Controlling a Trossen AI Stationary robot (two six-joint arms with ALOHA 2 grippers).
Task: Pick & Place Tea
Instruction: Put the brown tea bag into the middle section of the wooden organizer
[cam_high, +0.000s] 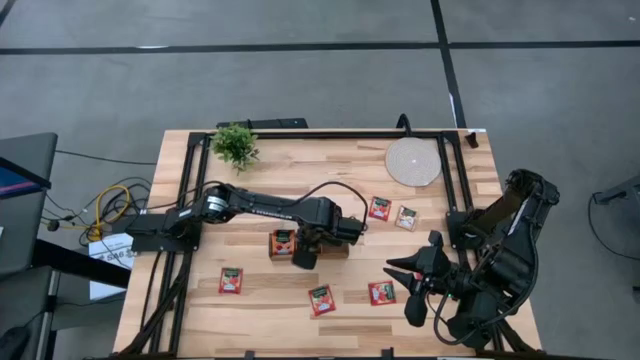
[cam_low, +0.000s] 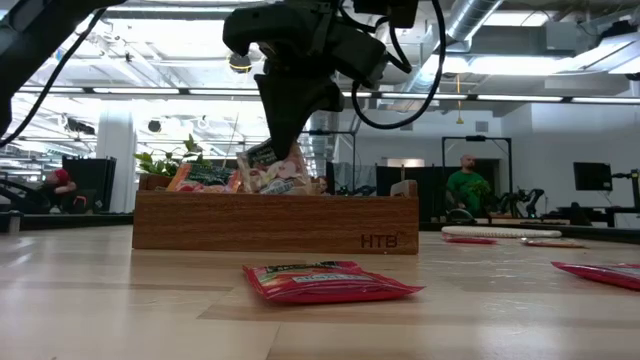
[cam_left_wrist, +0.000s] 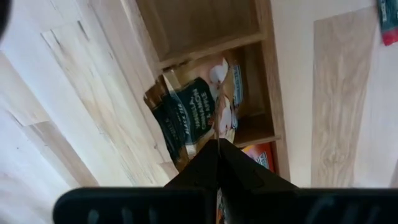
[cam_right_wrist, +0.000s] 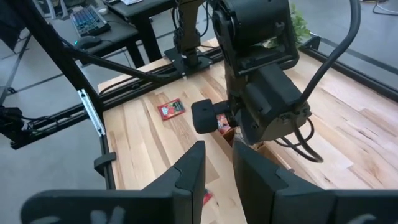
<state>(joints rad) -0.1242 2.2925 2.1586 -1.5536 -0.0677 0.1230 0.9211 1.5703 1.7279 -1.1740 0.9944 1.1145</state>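
My left gripper (cam_high: 304, 252) hangs over the long wooden tray (cam_high: 341, 250) at mid-table, shut on a pale beige tea sachet with green print (cam_left_wrist: 186, 115). In the low view the sachet (cam_low: 268, 165) hangs at the tray's rim (cam_low: 275, 222), among other sachets standing in the tray. A red sachet (cam_high: 283, 241) lies in the tray's left end compartment. Several red sachets lie flat on the table (cam_high: 231, 280) (cam_high: 321, 299) (cam_high: 381, 292) (cam_high: 379, 208), with a beige one (cam_high: 406, 217). My right gripper (cam_high: 408, 285) is open and empty near the right front. My left gripper pinches the beige sachet by one edge (cam_left_wrist: 212, 135) between its two fingers, which come from above and point down. The sachet hangs below the fingers over a tray compartment (cam_left_wrist: 249, 93). Whether its lower end rests on the sachets in the tray, I cannot tell.
A small green plant (cam_high: 236, 144) stands at the far left, and a round pale coaster (cam_high: 412, 161) lies at the far right. A black frame runs along the table's sides. In the low view a red sachet (cam_low: 325, 282) lies in front of the tray; people show in the room behind.
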